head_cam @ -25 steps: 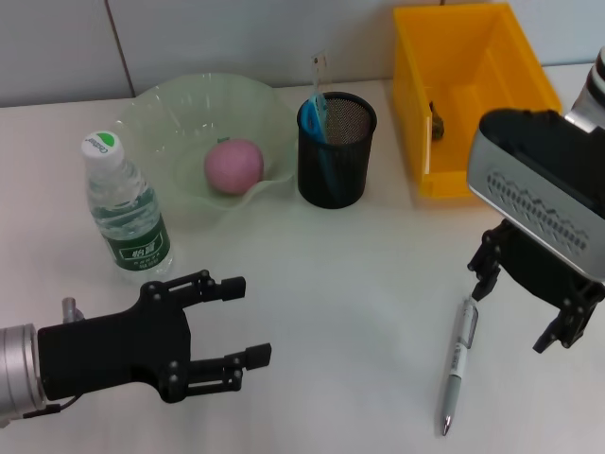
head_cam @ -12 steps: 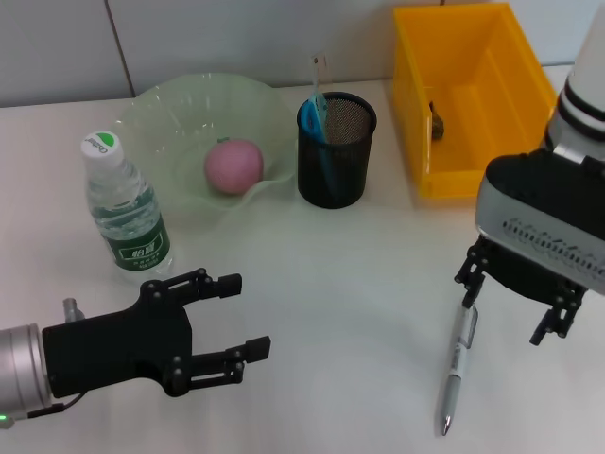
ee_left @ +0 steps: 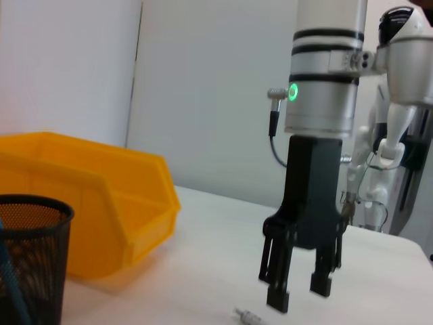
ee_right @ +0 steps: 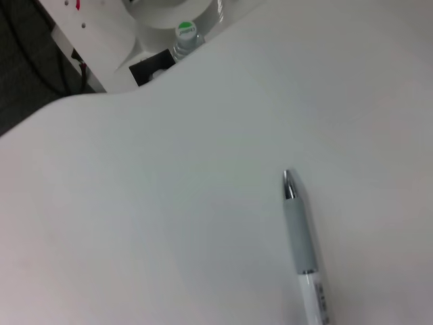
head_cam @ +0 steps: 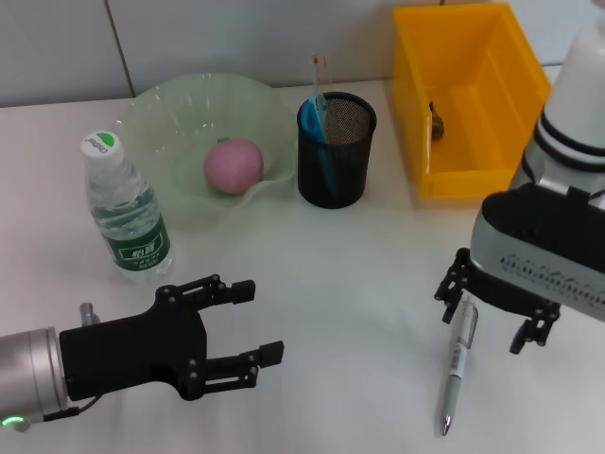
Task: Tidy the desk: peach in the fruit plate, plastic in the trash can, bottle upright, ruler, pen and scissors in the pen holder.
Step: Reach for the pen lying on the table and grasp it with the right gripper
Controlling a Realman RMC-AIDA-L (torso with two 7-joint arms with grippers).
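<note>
Right tool (head_cam: 491,311) spread wide over the pen (head_cam: 458,360) – off-centre pinch could roll it away; left tool (head_cam: 241,322) idle, released.

**What the surfaces look like to us**

We see a smooth matt white desk (head_cam: 359,284), a glossy yellow plastic bin (head_cam: 470,95), a black wire-mesh pen holder (head_cam: 337,149), a clear plastic bottle (head_cam: 125,210), a translucent green bowl (head_cam: 180,113), and a pen (ee_right: 302,250) with a shiny metal tip.
</note>
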